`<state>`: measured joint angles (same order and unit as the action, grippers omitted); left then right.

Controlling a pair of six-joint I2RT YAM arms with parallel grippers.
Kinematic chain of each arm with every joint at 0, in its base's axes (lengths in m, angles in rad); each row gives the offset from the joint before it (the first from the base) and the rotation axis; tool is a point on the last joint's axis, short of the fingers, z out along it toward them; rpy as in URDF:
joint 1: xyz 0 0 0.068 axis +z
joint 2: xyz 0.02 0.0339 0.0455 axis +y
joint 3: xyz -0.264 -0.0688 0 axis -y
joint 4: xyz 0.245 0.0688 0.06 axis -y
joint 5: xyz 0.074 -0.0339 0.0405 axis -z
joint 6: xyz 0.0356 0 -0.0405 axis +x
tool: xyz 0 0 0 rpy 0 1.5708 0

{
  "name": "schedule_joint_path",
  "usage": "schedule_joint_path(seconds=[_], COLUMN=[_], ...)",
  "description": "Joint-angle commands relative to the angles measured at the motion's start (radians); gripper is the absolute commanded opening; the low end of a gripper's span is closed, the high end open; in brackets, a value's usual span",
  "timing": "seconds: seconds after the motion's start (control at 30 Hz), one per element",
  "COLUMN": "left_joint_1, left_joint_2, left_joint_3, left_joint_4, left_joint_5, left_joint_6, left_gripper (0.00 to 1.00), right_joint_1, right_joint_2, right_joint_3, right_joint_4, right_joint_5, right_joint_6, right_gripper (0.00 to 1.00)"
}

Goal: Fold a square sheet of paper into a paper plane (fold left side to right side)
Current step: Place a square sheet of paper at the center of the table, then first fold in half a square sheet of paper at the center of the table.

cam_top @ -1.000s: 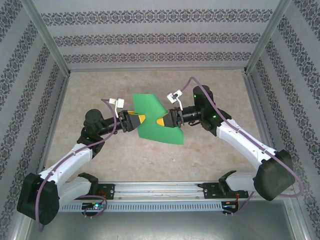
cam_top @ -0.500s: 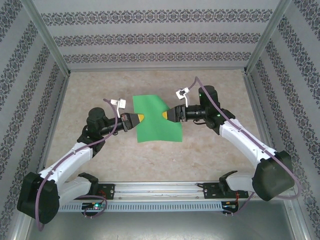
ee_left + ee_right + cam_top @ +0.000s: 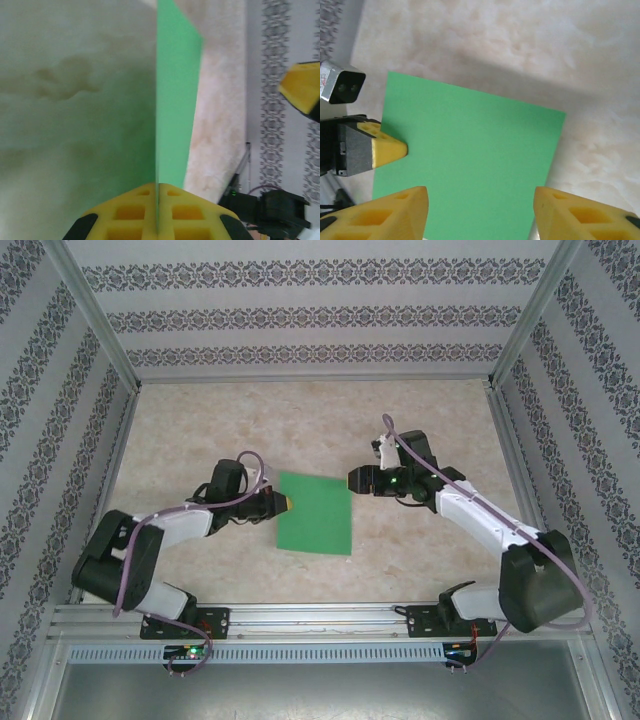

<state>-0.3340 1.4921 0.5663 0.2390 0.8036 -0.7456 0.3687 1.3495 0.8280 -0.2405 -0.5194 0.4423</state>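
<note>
Bright green square sheet of paper (image 3: 315,513) is held up unfolded above the beige marbled tabletop (image 3: 200,430), with no crease visible. From overhead it reads as one plain layer, slightly skewed.

Left gripper (image 3: 287,504):
- Sits at the sheet's left edge, about midway along it.
- Yellow fingertip pads (image 3: 210,220) are pressed together with the green edge pinched between them.
- Left wrist view shows the paper running straight out of the seam between the pads, nearly edge-on.
- So it is clamped on the sheet.

Right gripper (image 3: 352,480):
- Sits just off the sheet's far right corner, pointing toward it.
- Jaws are apart with nothing between them.
- Right wrist view has both yellow fingers (image 3: 405,205) spread wide at the bottom, with the sheet's green face beyond the gap, not in it.
- Can't tell from overhead whether it touches the corner.
- Left wrist view shows a yellow tip standing clear of the sheet's right edge, with bare tabletop between.

Right wrist view also shows a dark shadow band on the tabletop along one edge of the sheet. Can't tell whether that edge touches the surface, or whether any of the sheet is actually down.

The arms come in from opposite sides of the sheet: left arm low on its left, right arm on its upper right.
</note>
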Motion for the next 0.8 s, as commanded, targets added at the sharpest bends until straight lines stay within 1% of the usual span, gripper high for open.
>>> schedule_joint_path(seconds=[0.0,0.07,0.17,0.33,0.53,0.6,0.77], left_joint_1=[-0.009,-0.009,-0.009,-0.011,-0.011,-0.01,-0.011], left_joint_2=[0.046,0.065,0.077,0.082,0.085,0.083,0.072], left_joint_3=[0.054,0.061,0.073,0.095,0.111,0.115,0.117], left_joint_4=[-0.106,-0.116,-0.153,-0.219,-0.236,-0.239,-0.233], left_joint_5=[-0.054,-0.071,-0.088,-0.109,-0.111,-0.109,-0.106], left_joint_6=[0.057,0.061,0.08,0.12,0.129,0.128,0.115], left_gripper=[0.0,0.0,0.0,0.0,0.03,0.04,0.08], right_joint_1=[0.002,0.011,0.031,0.074,0.12,0.124,0.131], right_joint_2=[0.042,0.064,0.114,0.209,0.307,0.324,0.366], right_joint_3=[-0.026,-0.032,-0.033,-0.018,0.014,0.018,0.023], right_joint_4=[0.011,0.021,0.036,0.063,0.07,0.063,0.053], right_joint_5=[0.041,0.033,0.014,-0.005,0.0,0.01,0.011], right_joint_6=[0.034,0.044,0.064,0.103,0.127,0.129,0.119], right_gripper=[0.54,0.51,0.43,0.28,0.05,0.02,0.0])
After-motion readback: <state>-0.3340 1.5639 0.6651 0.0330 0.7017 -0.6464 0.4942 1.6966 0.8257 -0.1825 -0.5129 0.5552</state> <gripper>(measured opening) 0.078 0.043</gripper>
